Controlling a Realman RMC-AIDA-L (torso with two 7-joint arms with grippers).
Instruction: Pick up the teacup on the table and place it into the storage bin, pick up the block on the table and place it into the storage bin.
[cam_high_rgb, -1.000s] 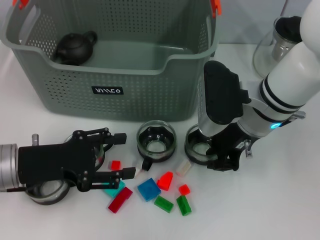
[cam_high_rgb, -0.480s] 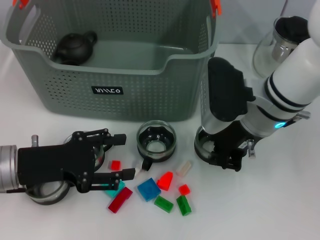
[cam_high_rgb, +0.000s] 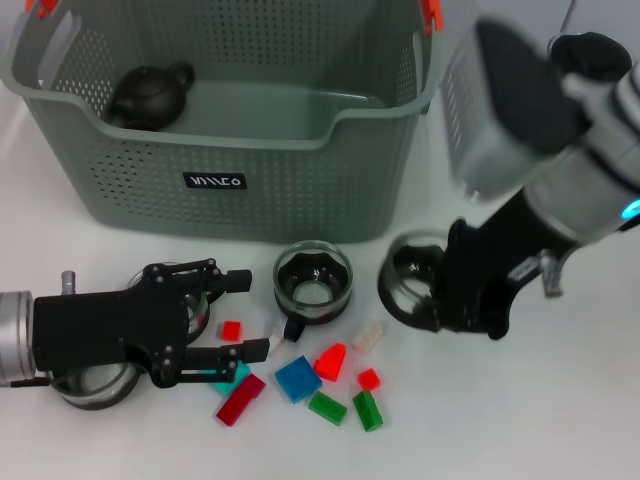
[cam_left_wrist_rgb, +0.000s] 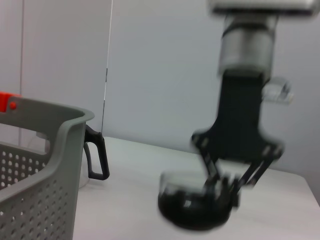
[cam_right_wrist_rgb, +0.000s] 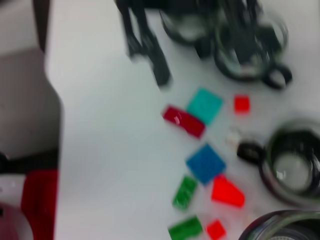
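My right gripper (cam_high_rgb: 455, 308) is shut on a glass teacup (cam_high_rgb: 412, 282) just off the front right corner of the storage bin (cam_high_rgb: 230, 150). The left wrist view shows that same teacup (cam_left_wrist_rgb: 194, 206) gripped by the right gripper (cam_left_wrist_rgb: 220, 192), low over the table. A second teacup (cam_high_rgb: 313, 280) stands on the table in front of the bin. Several coloured blocks lie below it, among them a blue block (cam_high_rgb: 297, 378) and a red block (cam_high_rgb: 331, 361). My left gripper (cam_high_rgb: 242, 314) is open at the front left, with a small red block (cam_high_rgb: 231, 329) on the table below its fingers.
A black teapot (cam_high_rgb: 150, 95) lies inside the bin at its back left. A glass jar (cam_high_rgb: 560, 85) stands at the back right behind my right arm. Two more glass cups sit under my left arm, one at the front (cam_high_rgb: 95, 388). Green blocks (cam_high_rgb: 327, 407) lie nearest the front edge.
My right arm has risen with the teacup in its grip, carrying it away from its earlier spot. The left arm and the blocks have not moved.
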